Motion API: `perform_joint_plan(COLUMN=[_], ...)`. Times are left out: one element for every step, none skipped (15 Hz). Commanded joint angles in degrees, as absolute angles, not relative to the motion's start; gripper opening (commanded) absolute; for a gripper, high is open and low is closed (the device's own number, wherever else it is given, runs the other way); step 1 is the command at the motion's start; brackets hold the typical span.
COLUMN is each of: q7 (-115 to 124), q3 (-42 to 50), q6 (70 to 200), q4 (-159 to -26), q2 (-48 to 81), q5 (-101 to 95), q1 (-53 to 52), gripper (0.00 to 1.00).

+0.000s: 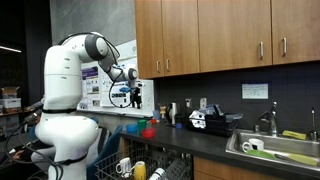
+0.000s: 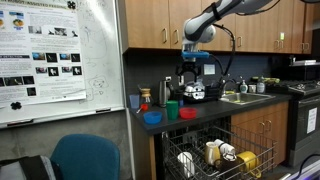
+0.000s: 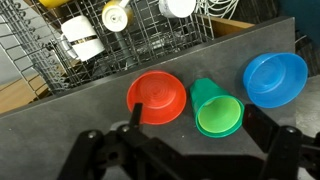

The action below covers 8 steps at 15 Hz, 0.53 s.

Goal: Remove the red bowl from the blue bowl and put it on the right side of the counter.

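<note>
The surface (image 3: 90, 115) ends in a front edge directly above the open dishwasher rack (image 3: 120, 40). All three vessels stand close to that edge, so the main risk, as I judge it, is a sideways knock sending one over into the rack. The blue bowl (image 3: 275, 80) sits empty at one end of the row. The red bowl (image 3: 157, 97) stands apart from it on the surface, nearest the front edge, with the upright green cup (image 3: 217, 108) between them. The cup is the tall one, and a low pass could tip it.

The arm (image 2: 235, 12) reaches in from above, wrist pointing down over the row. The fingers (image 3: 100, 152) are spread wide, holding nothing, hovering clear above red bowl and cup.
</note>
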<state>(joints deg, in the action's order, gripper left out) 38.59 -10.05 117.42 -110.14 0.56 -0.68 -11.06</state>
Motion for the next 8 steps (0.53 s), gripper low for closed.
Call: perform_joint_plan(q7=[35.8, 36.6, 37.3, 38.1, 37.3, 37.4, 37.4, 37.4], q3=[-9.8, -9.8, -9.9, -9.9, -10.0, -10.0, -10.0, -10.0], q6=[116.4, 116.7, 116.6, 116.0, 117.2, 117.1, 117.0, 117.0], q4=[-110.8, -110.6, -110.4, -110.2, -110.0, -110.0, -110.0, -110.0], q2=[-0.7, -0.5, -0.4, -0.3, 0.5, 0.5, 0.5, 0.5], q5=[-3.0, -3.6, -4.4, -5.0, -3.5, -3.9, -4.0, -4.0], q1=[-10.5, -10.4, -10.4, -10.4, -10.5, -10.4, -10.4, -10.4], gripper=[1.0, 1.0, 1.0, 1.0, 1.0, 1.0, 1.0, 1.0])
